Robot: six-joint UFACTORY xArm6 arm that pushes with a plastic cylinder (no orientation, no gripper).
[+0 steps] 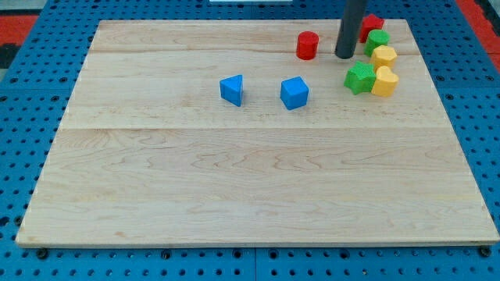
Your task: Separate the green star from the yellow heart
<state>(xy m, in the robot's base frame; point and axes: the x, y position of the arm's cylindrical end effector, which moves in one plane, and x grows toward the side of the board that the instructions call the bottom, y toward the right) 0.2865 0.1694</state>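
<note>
The green star point(359, 78) lies near the view's top right, touching the yellow heart point(385, 81) on its right. My tip point(344, 56) stands just above and slightly left of the green star, between it and the red cylinder point(308, 45). The dark rod rises out of the view's top.
A yellow hexagon-like block point(383, 56), a green block point(378, 40) and a red block point(370, 25) cluster above the heart, right of the rod. A blue triangle point(232, 90) and a blue cube point(294, 93) lie further left on the wooden board point(250, 187).
</note>
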